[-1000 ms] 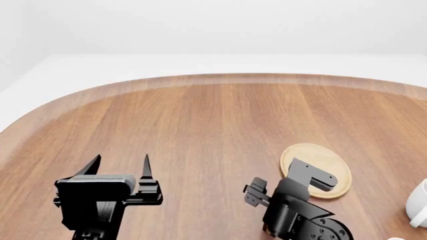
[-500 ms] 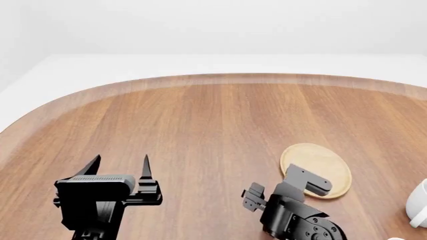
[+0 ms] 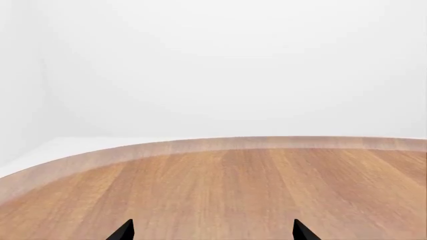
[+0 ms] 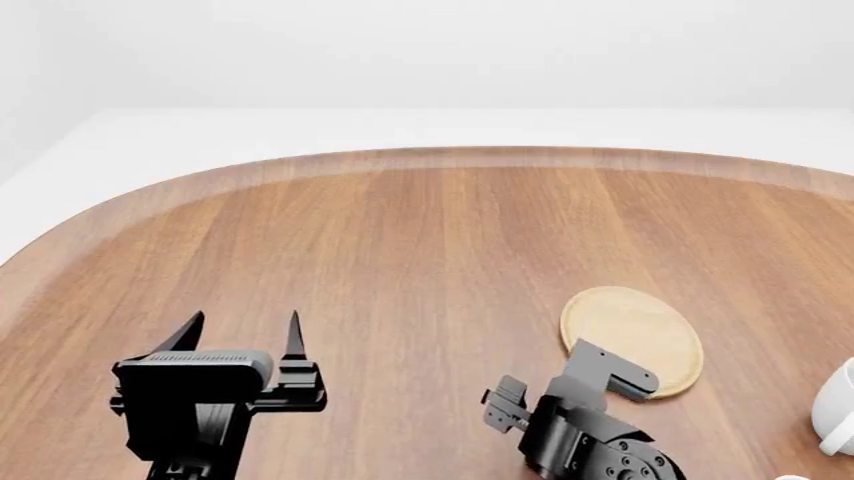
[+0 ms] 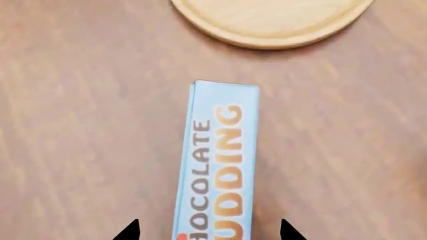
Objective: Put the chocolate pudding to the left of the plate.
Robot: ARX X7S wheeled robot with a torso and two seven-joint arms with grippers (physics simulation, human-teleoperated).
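Right pincer [image 5: 208,231] hangs over the wooden counter [image 4: 400,250], pointing down, and its wrist camera looks straight along the light blue edge of the chocolate pudding [image 5: 217,160] carton, lettering readable. The two black tips show one on each side of the carton with bare wood visible between tip and carton, so the pincer reads as spread, straddling the box, not pinching it. The carton sits on its narrow edge near the plate [image 5: 270,20], well clear of the rim. In the head view the carton itself is hidden under the right arm; the plate [image 4: 631,340] lies just beyond that arm, and a white mug [image 4: 838,407] is cut off at the right border. Judgement: the pincer is lined up along the carton's long axis so its flat faces can be squeezed, which suits a thin box; whether the carton already counts as left of the plate cannot be settled from this angle. Left pincer [image 4: 240,335] is parked low at the near left, prongs apart, holding nothing.
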